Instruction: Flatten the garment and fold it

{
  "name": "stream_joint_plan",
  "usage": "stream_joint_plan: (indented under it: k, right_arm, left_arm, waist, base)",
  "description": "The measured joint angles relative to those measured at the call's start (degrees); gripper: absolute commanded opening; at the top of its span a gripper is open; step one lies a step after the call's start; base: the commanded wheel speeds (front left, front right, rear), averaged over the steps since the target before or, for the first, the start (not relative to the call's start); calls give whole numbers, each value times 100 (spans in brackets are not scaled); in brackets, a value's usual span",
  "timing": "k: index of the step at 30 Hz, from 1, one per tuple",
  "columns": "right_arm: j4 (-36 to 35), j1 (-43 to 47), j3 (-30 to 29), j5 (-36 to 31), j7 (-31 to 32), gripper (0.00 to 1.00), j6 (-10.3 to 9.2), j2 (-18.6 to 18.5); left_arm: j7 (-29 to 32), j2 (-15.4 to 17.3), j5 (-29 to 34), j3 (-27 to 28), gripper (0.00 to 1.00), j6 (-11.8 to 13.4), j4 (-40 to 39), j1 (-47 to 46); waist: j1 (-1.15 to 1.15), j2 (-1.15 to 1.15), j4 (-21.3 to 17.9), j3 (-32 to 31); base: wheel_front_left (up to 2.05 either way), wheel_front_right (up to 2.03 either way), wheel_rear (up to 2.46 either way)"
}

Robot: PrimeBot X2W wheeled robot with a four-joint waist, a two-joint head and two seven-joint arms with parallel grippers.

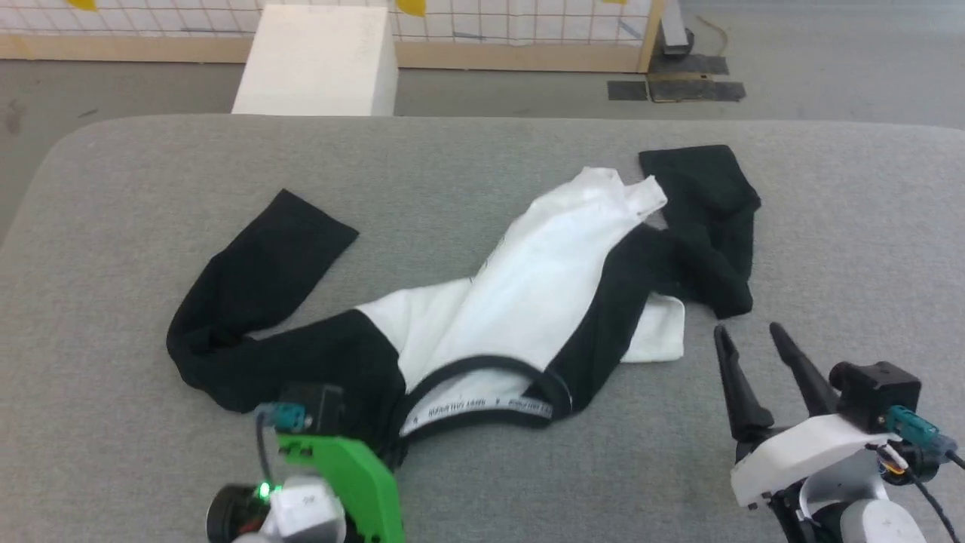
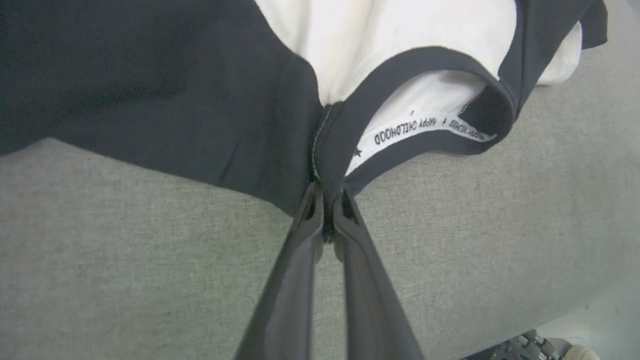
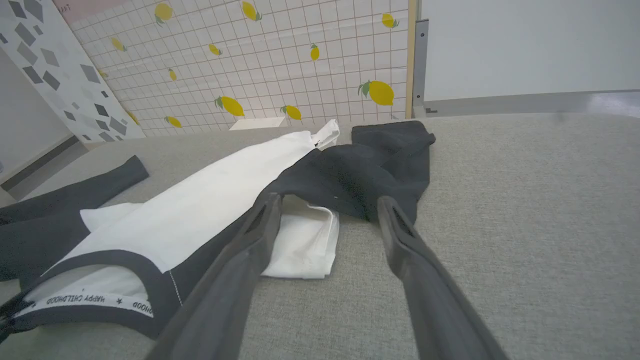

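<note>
Here our left pincer [image 2: 325, 212] is pressed together on the shirt [image 1: 528, 286] where the black collar band [image 2: 415, 56] meets the shoulder seam, while our right pincer [image 1: 748, 327] stands spread, pinching nothing, just beside the bunched black sleeve [image 1: 716, 226]. The shirt lies crumpled in the middle of the grey surface [image 1: 867, 226], one sleeve stretched left, the other heaped at the right, the white body twisted, so we judge flattening barely begun and every fold left to do.

"HAPPY CHILDHOOD" on collar tape [image 2: 406, 131] of the garment [image 2: 425, 27]
</note>
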Motion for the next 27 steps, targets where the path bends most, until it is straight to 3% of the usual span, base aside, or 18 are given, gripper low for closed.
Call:
stream_joint_plan:
  k: [1, 2, 3, 4, 5, 11, 19, 22, 25, 27]
  right_arm:
    - [1, 31, 18, 0, 96, 100, 0, 1]
    - [-2, 54, 43, 0, 177, 100, 0, 0]
    - [-10, 68, 67, -1, 236, 100, 0, 0]
    - [-27, 80, 109, -2, 301, 100, 0, 0]
    - [-49, 80, 158, -3, 363, 100, 0, 0]
    - [79, -6, 338, 45, 764, 100, 0, 3]
    - [720, -720, 311, 194, 1366, 100, 0, 10]
    - [1026, -964, 223, 211, 1523, 100, -1, 8]
    - [1161, -1207, 147, 211, 1430, 0, -1, 12]
    - [1151, -1218, 63, 164, 1373, 0, 0, 15]
  left_arm:
    - [69, 9, -90, 31, 0, 49, -103, 157]
    - [97, 13, -143, 64, 16, 100, -156, 282]
    - [98, 18, -164, 93, 42, 135, -168, 361]
    - [97, 27, -182, 131, 93, 158, -162, 437]
    - [47, 38, -182, 156, 100, 165, -156, 481]
    - [-915, -132, -167, 232, 100, 65, -98, 372]
    - [-3385, -342, 236, 516, 100, -118, 311, -323]
    - [-3932, -412, 264, 542, 100, -118, 563, -411]
    - [-4310, -465, 257, 558, 100, -111, 860, -519]
    - [-4378, -478, 235, 558, 100, -111, 966, -543]
  waist:
    - [0, 0, 42, -10]
    - [0, 0, 82, -15]
    - [0, 0, 112, -14]
    - [0, 0, 145, -8]
    - [0, 0, 172, 6]
    - [0, 0, 320, 130]
    - [0, 0, 577, 314]
    - [0, 0, 670, 383]
    - [1, 0, 782, 456]
    - [0, 0, 812, 470]
  base:
    - [0, 0, 0]
    - [0, 0, 0]
    - [0, 0, 0]
    - [0, 0, 0]
    - [0, 0, 0]
    - [0, 0, 0]
    - [0, 0, 0]
    - [0, 0, 0]
    - [0, 0, 0]
    - [0, 0, 0]
